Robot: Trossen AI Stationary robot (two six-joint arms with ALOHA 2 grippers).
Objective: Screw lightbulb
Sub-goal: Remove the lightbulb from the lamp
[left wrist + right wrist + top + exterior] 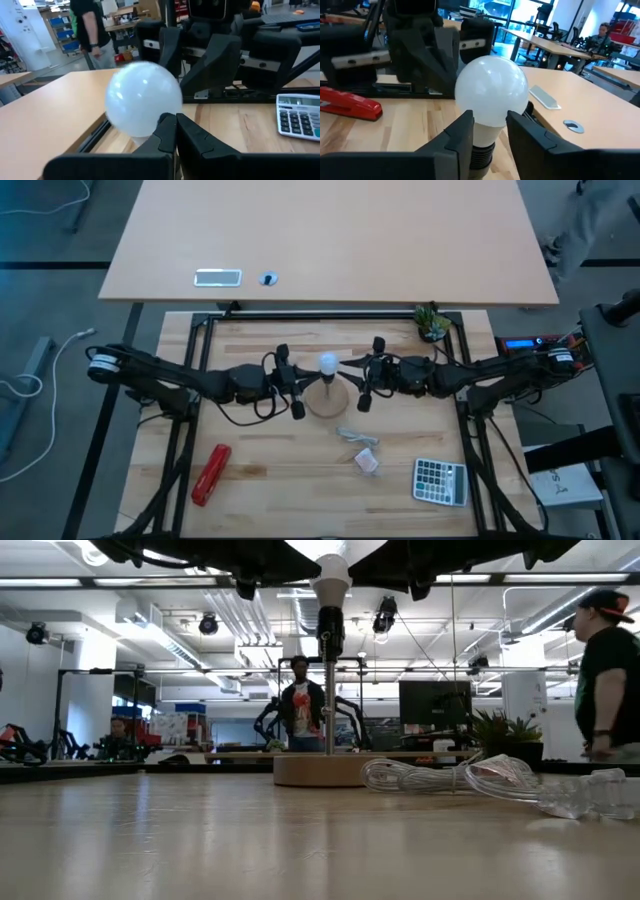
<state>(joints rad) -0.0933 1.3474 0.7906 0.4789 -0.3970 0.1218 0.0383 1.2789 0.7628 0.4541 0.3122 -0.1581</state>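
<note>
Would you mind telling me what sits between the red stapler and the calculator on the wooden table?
In the high view, a small pinkish packet and a bundled clear cord lie between the stapler and the calculator.

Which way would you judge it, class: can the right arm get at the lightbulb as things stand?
Probably yes. The right gripper already has its open fingers just short of the lightbulb, with nothing between; the shut left gripper sits just opposite.

A light wooden table (260, 470) is carrying 1 round wooden lamp base (327, 402), red stapler (211, 474), calculator (440, 481), clear cord (356, 436), pinkish packet (367, 462) and small plant (432, 322).
</note>
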